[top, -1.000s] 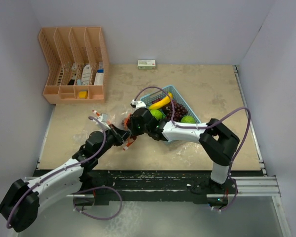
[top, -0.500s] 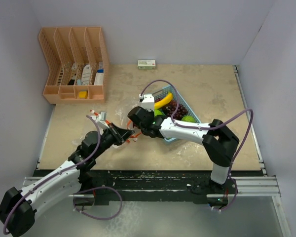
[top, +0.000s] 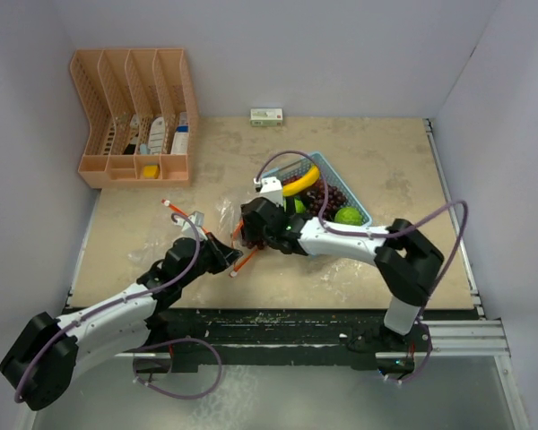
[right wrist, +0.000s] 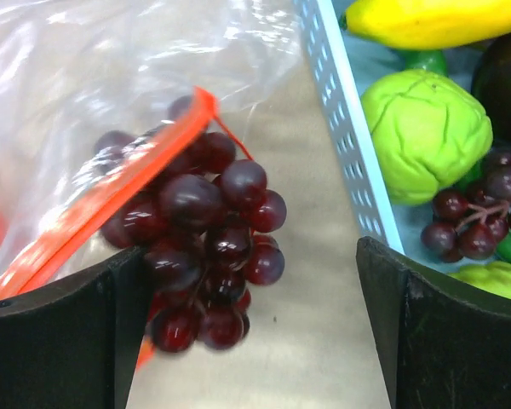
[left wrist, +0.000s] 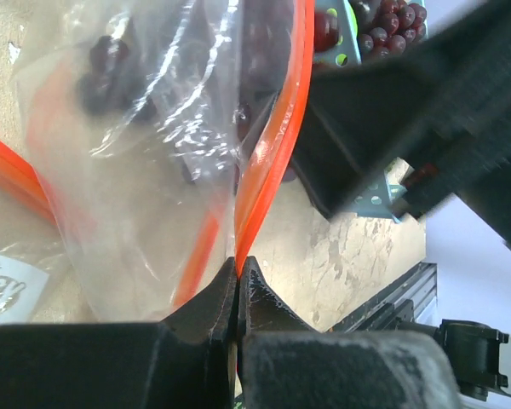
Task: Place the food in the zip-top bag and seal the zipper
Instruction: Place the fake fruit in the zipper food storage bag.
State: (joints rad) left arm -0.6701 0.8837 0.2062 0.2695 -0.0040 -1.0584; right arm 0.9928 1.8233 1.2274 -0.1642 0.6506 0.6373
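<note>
Where the arms reach out from the near edge, the left gripper [left wrist: 238, 274] has its jaws pressed together on the orange zipper strip [left wrist: 277, 145] of the clear plastic zip-top bag [left wrist: 145, 170], pinching one end of the strip while the film hangs slack beyond it. Just past it, the right gripper [right wrist: 251, 285] hovers with its black fingers [right wrist: 68, 336] spread wide, holding nothing. Below that gap, a dark red-purple grape bunch [right wrist: 209, 256] lies on the beige tabletop [top: 386, 161] at the bag's mouth. The orange strip crosses its upper left, so part sits under the plastic; how far in, I cannot tell. Beside it to the right stands the light-blue plastic basket [right wrist: 341, 111], which holds a bumpy lime-green round fruit [right wrist: 426, 132], a second grape bunch [right wrist: 477, 217] and a yellow banana [right wrist: 434, 21]. Far left stands a peach plastic desk organizer [top: 134, 116]. A small white-and-green box [top: 266, 116] lies at the back wall.
</note>
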